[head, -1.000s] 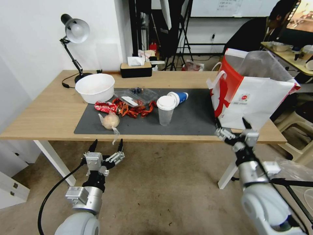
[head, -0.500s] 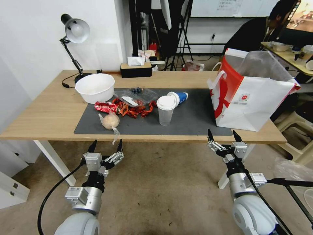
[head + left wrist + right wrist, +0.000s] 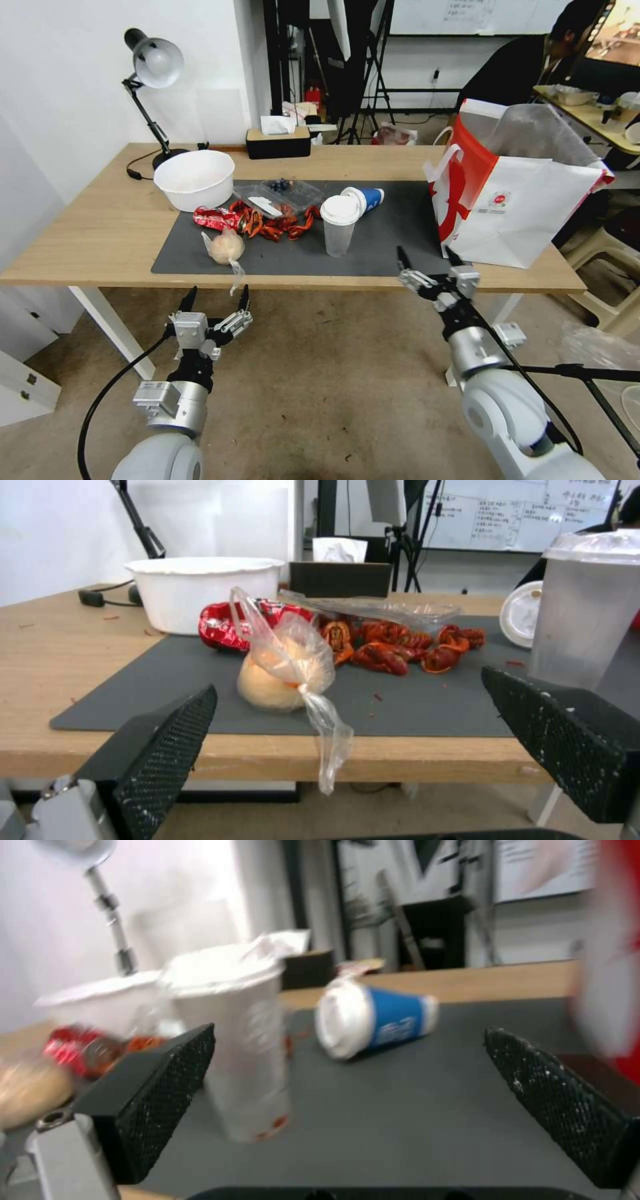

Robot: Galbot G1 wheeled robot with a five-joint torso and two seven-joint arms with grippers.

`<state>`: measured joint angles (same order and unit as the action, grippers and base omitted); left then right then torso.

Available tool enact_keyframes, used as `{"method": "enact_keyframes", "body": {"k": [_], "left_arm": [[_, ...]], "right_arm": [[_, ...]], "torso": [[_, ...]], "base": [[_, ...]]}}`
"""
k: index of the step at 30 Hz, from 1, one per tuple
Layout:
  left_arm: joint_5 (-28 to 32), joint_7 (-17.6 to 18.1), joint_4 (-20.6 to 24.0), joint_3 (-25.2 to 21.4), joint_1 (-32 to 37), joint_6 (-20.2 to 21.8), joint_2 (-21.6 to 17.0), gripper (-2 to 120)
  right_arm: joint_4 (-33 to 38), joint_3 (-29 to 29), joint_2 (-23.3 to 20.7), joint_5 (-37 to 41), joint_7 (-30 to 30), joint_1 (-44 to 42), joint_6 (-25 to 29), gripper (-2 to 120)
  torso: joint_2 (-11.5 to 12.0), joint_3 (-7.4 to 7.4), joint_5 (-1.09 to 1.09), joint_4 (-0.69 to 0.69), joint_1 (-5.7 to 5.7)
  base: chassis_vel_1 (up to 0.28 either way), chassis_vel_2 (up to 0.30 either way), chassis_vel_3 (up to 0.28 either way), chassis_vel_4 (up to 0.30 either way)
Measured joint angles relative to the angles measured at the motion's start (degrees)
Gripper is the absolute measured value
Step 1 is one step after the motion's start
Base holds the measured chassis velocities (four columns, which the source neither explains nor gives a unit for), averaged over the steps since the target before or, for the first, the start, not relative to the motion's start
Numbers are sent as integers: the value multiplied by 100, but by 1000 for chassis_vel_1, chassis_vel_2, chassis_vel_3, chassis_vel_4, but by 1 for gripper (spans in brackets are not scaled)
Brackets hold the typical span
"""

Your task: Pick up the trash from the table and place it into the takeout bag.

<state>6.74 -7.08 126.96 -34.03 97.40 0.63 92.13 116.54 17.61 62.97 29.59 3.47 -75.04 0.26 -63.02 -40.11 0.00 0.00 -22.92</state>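
A white wall (image 3: 80,120) runs along the nine-to-eleven o'clock side, with a black desk lamp (image 3: 152,63) standing before it – its silver shade tilted down. At twelve o'clock stand dark tripod legs (image 3: 370,80) and a whiteboard (image 3: 467,17). The floor (image 3: 333,373) is dull brown-grey and scuffed. At two o'clock a second desk (image 3: 590,113) carries clutter – a beige plastic stool (image 3: 610,267) sits at three o'clock.

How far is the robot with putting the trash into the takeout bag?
Nothing looks done: the clear lidded cup, blue paper cup, bowl, knotted bag and red scraps all lie on the table. In hand: the right gripper, open and empty, is at the near edge beside the takeout bag. The left gripper waits open below the edge. All pieces are left.
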Motion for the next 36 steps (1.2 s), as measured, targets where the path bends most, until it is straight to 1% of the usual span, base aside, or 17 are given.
{"method": "enact_keyframes", "body": {"k": [2, 5, 7, 9, 11, 14, 24, 26, 29, 31, 32, 35, 36], "left_arm": [[0, 0, -5, -2, -2, 0, 0, 99], [-4, 2, -28, -12, -11, 0, 0, 99], [-5, 2, -35, -15, -13, 0, 0, 99], [-7, 4, -55, -25, -14, -8, 0, 99], [-9, 4, -61, -29, -15, -13, 0, 99], [-18, 7, -80, -50, -12, -28, 0, 99], [-19, 17, -120, -95, -20, -52, 0, 99], [-18, 21, -148, -99, -33, -60, 0, 99], [-17, 23, -167, -101, -38, -66, 0, 99], [-17, 24, -179, -101, -41, -75, 0, 99], [-17, 24, -179, -101, -41, -75, 0, 99], [-17, 26, -194, -102, -41, -91, 0, 99], [-16, 26, -195, -103, -41, -93, 0, 99]], "right_arm": [[-82, -88, -28, 13, -31, 116, -15, 100], [-456, -484, -86, 100, -69, 663, -96, 100], [-563, -577, -84, 120, -74, 809, -111, 100], [-906, -826, -43, 180, -87, 1194, -157, 100], [-1009, -895, -27, 208, -94, 1299, -173, 100], [-1473, -1255, 58, 294, -110, 1723, -246, 100], [-1878, -1586, 185, 440, -173, 2095, -311, 100], [-2073, -1689, 259, 441, -175, 2263, -294, 100], [-2188, -1763, 312, 439, -164, 2377, -279, 99], [-2247, -1841, 366, 434, -144, 2470, -274, 93], [-2247, -1841, 366, 434, -144, 2470, -274, 93], [-2355, -1959, 461, 395, -110, 2599, -269, 79], [-2386, -1981, 489, 383, -99, 2627, -263, 76]], "torso": [[0, 0, 0, -1, 0], [0, 0, 0, 0, 0], [0, 0, 0, 0, 0], [0, 0, 1, 0, 0], [0, 0, 0, 1, 0], [0, 0, -1, 0, 0], [0, 0, -1, 0, 0], [0, 0, -1, -1, 0], [0, 0, 0, 0, 0], [0, 0, -1, 0, 0], [0, 0, -1, 0, 0], [0, 0, -1, 0, 0], [0, 0, -1, 0, 0]], "base": [[0, 0, 0, 0], [0, 0, 0, 0], [0, 0, 0, 0], [0, 0, 0, 0], [0, 0, 0, 0], [0, 0, 0, 0], [0, 0, 0, 0], [0, 0, 0, 0], [0, 0, 0, 0], [0, 0, 0, 0], [0, 0, 0, 0], [0, 0, 0, 0], [0, 0, 0, 0]]}}
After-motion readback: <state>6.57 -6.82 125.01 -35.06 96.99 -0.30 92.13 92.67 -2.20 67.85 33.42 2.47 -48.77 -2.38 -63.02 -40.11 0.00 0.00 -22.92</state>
